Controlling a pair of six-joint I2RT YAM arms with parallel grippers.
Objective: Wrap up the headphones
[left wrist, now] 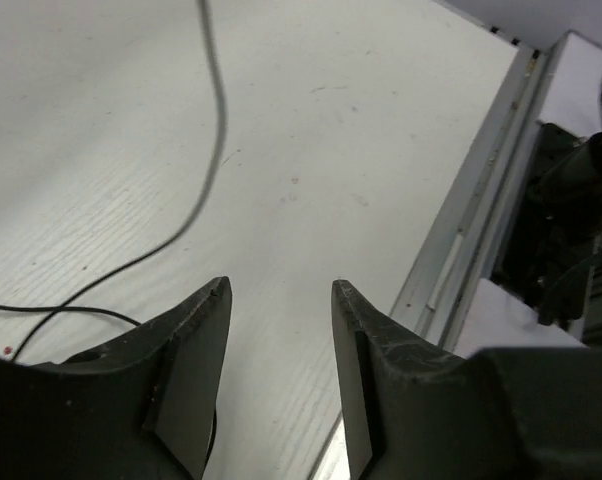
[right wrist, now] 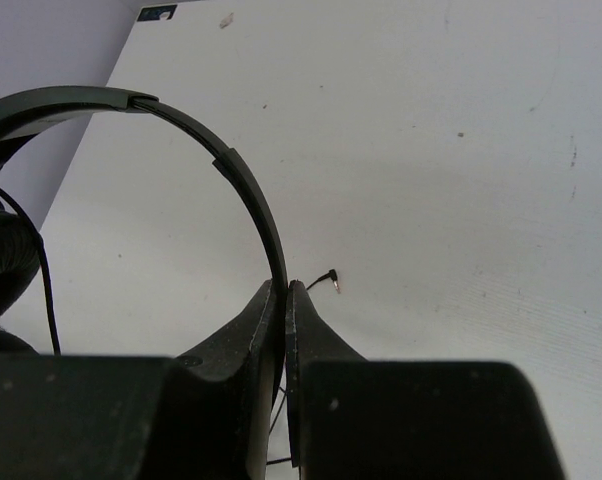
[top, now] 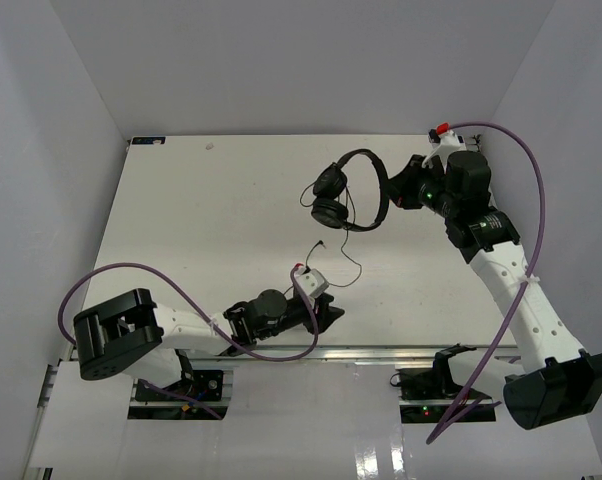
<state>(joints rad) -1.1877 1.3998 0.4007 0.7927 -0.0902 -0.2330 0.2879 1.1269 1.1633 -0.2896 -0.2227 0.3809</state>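
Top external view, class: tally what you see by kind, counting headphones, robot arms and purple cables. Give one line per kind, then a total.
headphones: 1
robot arms: 2, the left arm and the right arm
purple cables: 2, the left cable and the right cable
total: 5

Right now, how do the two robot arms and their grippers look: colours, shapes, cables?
The left arm and the right arm have white links and black joint housings; a thick purple cable loops along each. A green light glows near the right wrist. The left gripper and the right gripper are black, each with two flat tapered fingers.
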